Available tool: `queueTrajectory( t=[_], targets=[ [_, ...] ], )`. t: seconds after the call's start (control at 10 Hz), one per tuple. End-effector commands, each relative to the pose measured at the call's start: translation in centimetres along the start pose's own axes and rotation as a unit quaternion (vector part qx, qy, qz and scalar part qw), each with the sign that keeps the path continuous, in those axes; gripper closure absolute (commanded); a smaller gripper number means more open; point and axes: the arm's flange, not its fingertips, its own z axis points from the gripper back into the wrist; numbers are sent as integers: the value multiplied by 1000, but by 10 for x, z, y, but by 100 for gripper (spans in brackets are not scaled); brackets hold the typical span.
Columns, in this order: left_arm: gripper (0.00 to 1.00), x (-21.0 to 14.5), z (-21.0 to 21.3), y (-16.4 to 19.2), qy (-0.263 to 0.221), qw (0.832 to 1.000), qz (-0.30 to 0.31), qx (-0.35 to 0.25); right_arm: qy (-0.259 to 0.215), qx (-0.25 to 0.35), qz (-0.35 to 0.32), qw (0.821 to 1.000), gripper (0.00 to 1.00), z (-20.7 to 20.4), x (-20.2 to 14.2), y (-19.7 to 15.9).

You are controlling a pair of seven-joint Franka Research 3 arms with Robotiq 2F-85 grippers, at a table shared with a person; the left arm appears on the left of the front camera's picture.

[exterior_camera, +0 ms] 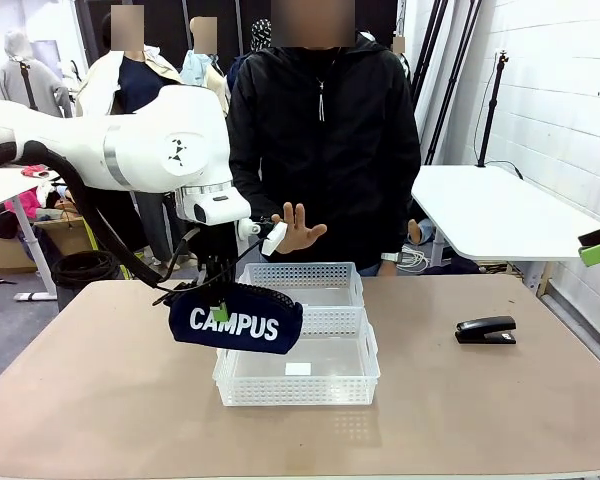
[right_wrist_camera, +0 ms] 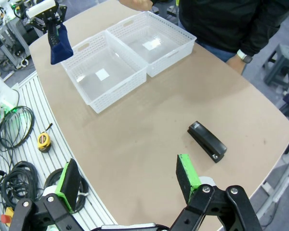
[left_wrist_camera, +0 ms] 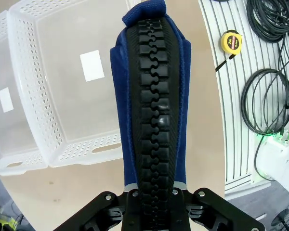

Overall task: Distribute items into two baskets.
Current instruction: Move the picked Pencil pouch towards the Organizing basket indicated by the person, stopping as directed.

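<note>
Left gripper (exterior_camera: pixel 220 308): fingers clamped on the navy CAMPUS pouch (exterior_camera: pixel 236 320). It hangs clear of the tabletop (exterior_camera: pixel 100 400) at centre-left, its right part reaching past the left rim of the near basket (exterior_camera: pixel 300 392). The far basket (exterior_camera: pixel 310 269) touches the near one rim to rim. The black stapler (exterior_camera: pixel 485 330) lies at right, well apart, with bare tabletop all round. Right gripper (right_wrist_camera: pixel 126 166): fingers wide apart, holding nothing. A person's hand (exterior_camera: pixel 298 228) is raised behind the far basket.
</note>
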Motion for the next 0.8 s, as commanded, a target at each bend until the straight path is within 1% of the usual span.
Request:
queueTrajectory(
  t=[0.0,0.7],
  targets=[
    [100,0,0,2,-1,1000,1,1,-11,5,4,1000,0,-1,1,-1],
    [100,0,0,2,-1,1000,1,1,-11,5,4,1000,0,-1,1,-1]
  ],
)
